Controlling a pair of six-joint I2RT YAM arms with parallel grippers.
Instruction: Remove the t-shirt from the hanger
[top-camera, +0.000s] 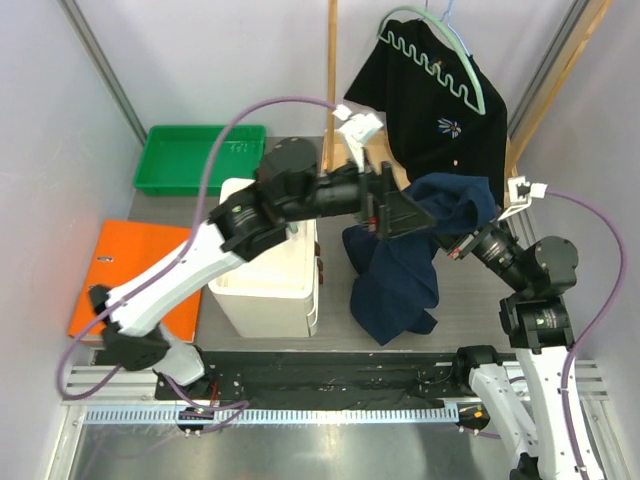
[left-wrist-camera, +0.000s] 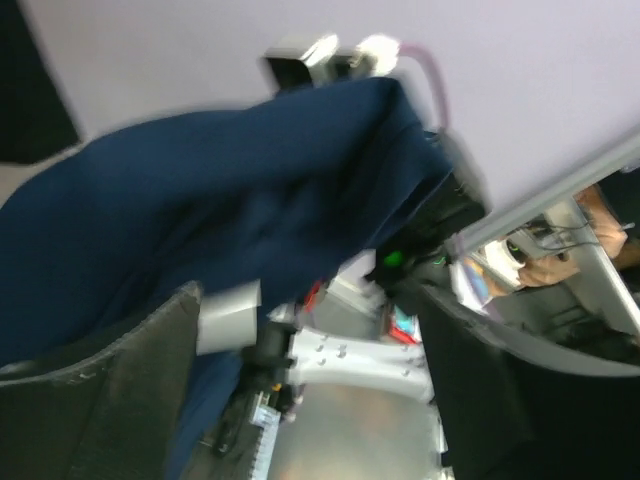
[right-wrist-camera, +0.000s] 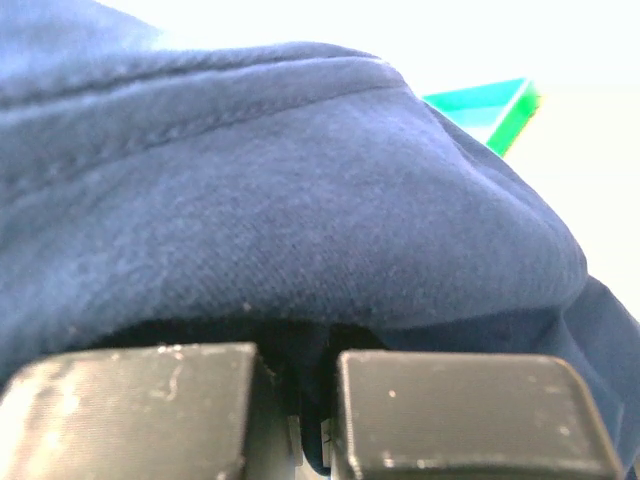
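A navy t-shirt (top-camera: 400, 280) hangs in a bunch between my two grippers, its lower part drooping toward the table. My right gripper (top-camera: 455, 245) is shut on a fold of it; in the right wrist view the cloth (right-wrist-camera: 300, 200) fills the frame and is pinched between the pads of the gripper (right-wrist-camera: 300, 400). My left gripper (top-camera: 385, 205) is wide open beside the shirt's upper left. In the left wrist view the navy cloth (left-wrist-camera: 200, 220) lies past the spread fingers of the gripper (left-wrist-camera: 310, 400). A black t-shirt (top-camera: 430, 110) hangs on a mint-green hanger (top-camera: 432, 63) behind.
A white box (top-camera: 265, 270) stands under the left arm. A green tray (top-camera: 198, 160) is at the back left and shows in the right wrist view (right-wrist-camera: 490, 105). An orange folder (top-camera: 125, 270) lies at the left. A wooden rack post (top-camera: 330, 60) stands behind.
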